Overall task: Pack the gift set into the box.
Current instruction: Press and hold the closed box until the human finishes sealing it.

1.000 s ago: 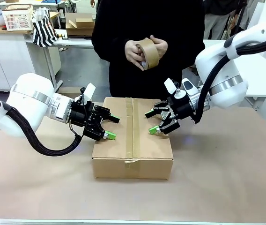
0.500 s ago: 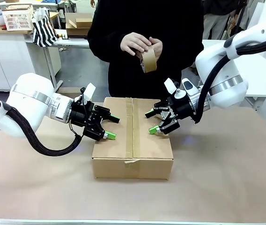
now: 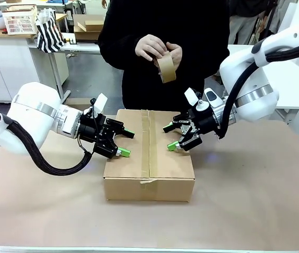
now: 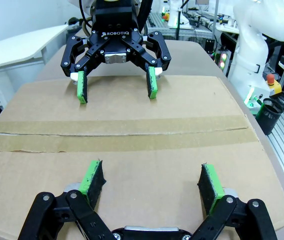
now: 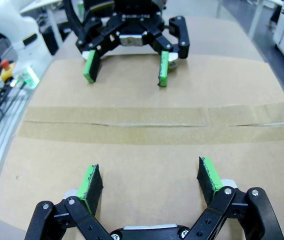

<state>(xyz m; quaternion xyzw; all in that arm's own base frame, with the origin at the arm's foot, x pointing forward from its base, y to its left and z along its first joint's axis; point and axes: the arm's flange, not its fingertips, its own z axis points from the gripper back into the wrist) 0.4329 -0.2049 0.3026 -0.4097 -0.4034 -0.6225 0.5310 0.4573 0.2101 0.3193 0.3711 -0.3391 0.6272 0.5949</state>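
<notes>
The front camera sits on the robot's side, looking toward twelve o'clock across the box (image 3: pixel 149 153) at mid distance. Each wrist camera looks low and close along its own fingers over the box top. Both share the tape seam (image 4: pixel 117 135) and see the opposite gripper at twelve o'clock.

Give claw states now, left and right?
Left claw: open, empty, over the large taped brown cardboard box.
Right claw: open, empty, over it too.
</notes>
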